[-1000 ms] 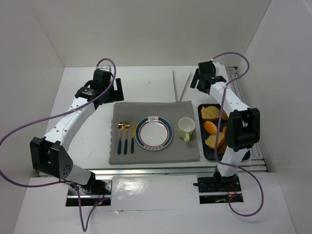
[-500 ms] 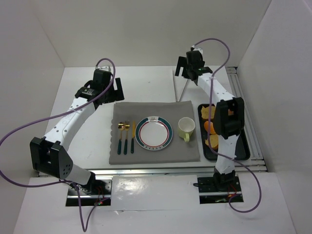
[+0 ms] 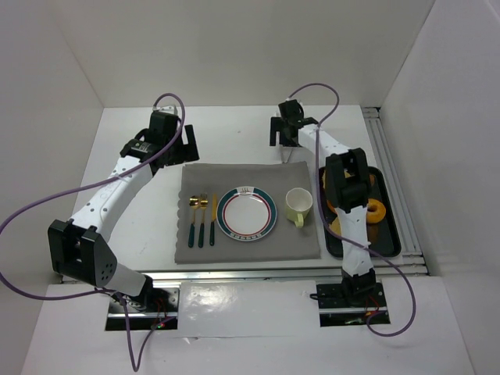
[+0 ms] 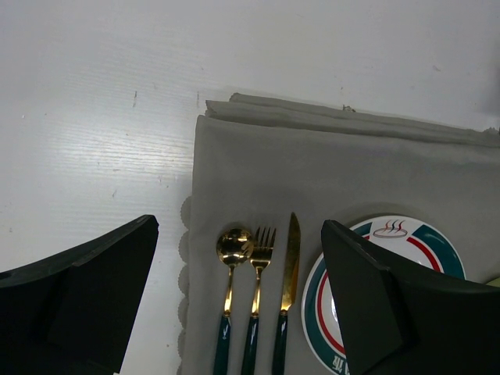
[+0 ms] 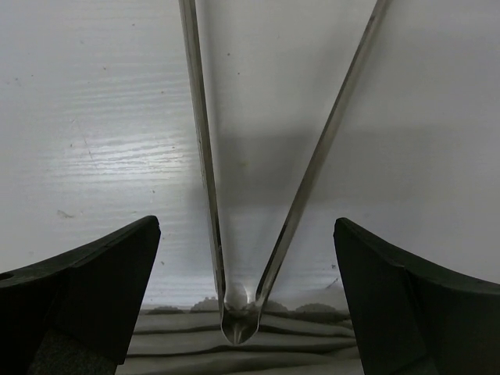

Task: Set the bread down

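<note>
Two tools released: right tool (image 5: 247, 226) over tongs (image 5: 201, 156) at mat (image 5: 312, 351) edge, left tool (image 4: 239, 225) over mat's back left corner.

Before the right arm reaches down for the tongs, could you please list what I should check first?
1. Is the right gripper open: ok, spread wide.
2. Are the tongs centred between its fingers: ok, both legs lie between them.
3. Are the tongs free to lift: cannot tell; their hinge end meets the placemat edge.
4. Is the plate bare for the bread: ok.
5. Is the bread in the tray: ok, partly hidden by the right arm.
6. Is the left gripper out of the way: ok, open above the placemat's back left corner.
</note>
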{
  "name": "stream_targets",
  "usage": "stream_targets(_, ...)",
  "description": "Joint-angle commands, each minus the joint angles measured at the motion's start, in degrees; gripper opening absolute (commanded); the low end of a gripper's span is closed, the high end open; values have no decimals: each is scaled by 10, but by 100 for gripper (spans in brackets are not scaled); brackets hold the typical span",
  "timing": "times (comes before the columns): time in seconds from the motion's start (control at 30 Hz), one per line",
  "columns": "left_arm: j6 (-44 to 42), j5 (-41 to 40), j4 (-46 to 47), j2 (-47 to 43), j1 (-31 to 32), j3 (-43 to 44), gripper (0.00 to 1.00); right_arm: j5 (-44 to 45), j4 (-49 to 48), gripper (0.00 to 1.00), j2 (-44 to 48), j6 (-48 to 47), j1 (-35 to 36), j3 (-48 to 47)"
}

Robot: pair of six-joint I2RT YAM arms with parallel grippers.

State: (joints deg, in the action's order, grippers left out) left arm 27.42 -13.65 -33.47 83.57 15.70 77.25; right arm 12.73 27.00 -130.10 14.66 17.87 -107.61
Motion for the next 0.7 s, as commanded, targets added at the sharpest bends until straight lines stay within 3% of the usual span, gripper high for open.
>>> stream_targets(0.0, 6, -7, 7, -16, 1, -3, 100, 23, 9, 100, -29, -9, 4, -37)
stream_targets(0.4, 6, -12, 7, -10, 1, -8, 100, 29, 3, 100, -104, -2, -6, -118)
stream_targets(0.5, 1, -17, 7, -10, 1, -8, 100, 37, 3, 84, -120, -2, -6, -138)
stream_targets(0.57, -5, -23, 7, -10, 1, -8, 100, 37, 3, 58, -120, -2, -6, -151)
stream_targets(0.6, -5, -23, 7, -10, 1, -8, 100, 37, 3, 50, -120, -2, -6, -159)
stream_targets(0.67, -5, -23, 7, -5, 1, -8, 100, 37, -2, 45, -101, -2, -12, -167)
